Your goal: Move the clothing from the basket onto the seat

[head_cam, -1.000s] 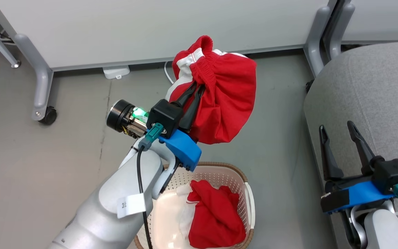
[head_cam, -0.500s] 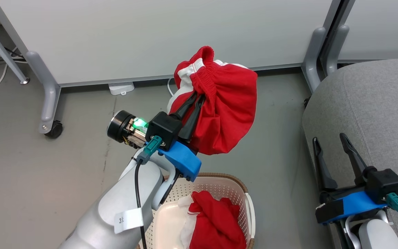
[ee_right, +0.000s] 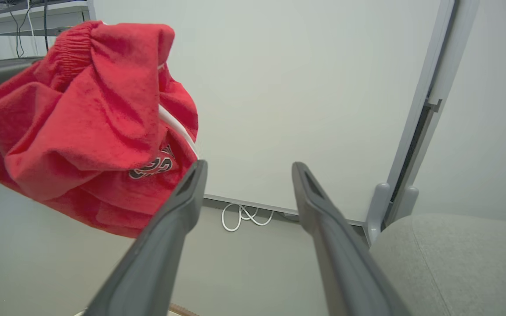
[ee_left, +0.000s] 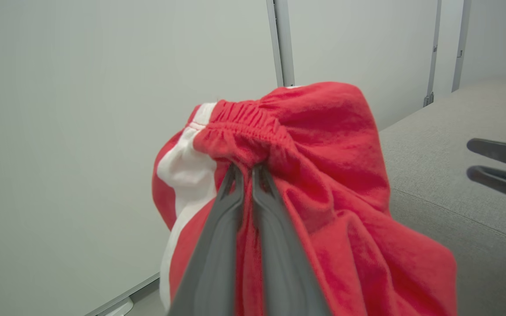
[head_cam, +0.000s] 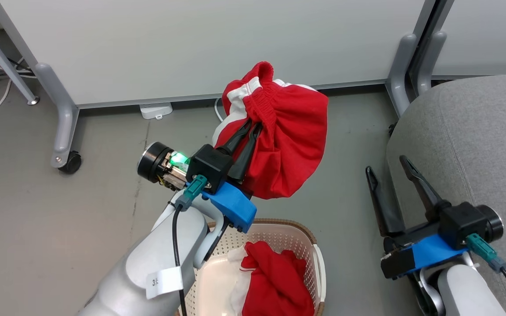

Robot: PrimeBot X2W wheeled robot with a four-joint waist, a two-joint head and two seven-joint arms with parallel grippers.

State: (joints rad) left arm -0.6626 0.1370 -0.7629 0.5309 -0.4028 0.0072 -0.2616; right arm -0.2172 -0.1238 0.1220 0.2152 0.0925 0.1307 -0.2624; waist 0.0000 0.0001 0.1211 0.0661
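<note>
My left gripper (head_cam: 253, 126) is shut on the elastic waistband of a red garment with white stripes (head_cam: 288, 136), held bunched in the air above the floor, up and left of the seat. The left wrist view shows its fingers (ee_left: 235, 210) pinching the waistband (ee_left: 253, 127). A second red garment (head_cam: 275, 281) lies in the cream basket (head_cam: 299, 228) with the brown rim, at the bottom centre. The grey seat (head_cam: 477, 140) fills the right side. My right gripper (head_cam: 387, 164) stands open and empty beside the seat's left edge, right of the held garment (ee_right: 90, 127).
White partition panels on grey castor legs (head_cam: 62, 127) stand along the back. A second leg (head_cam: 400, 74) stands right by the seat's far corner. White cables (ee_right: 240, 217) and a small white box (head_cam: 155, 109) lie at the panel's foot.
The camera rose a little early on. My right gripper has swung left, off the seat's edge and out over the floor. The left gripper holds the garment about where it was.
</note>
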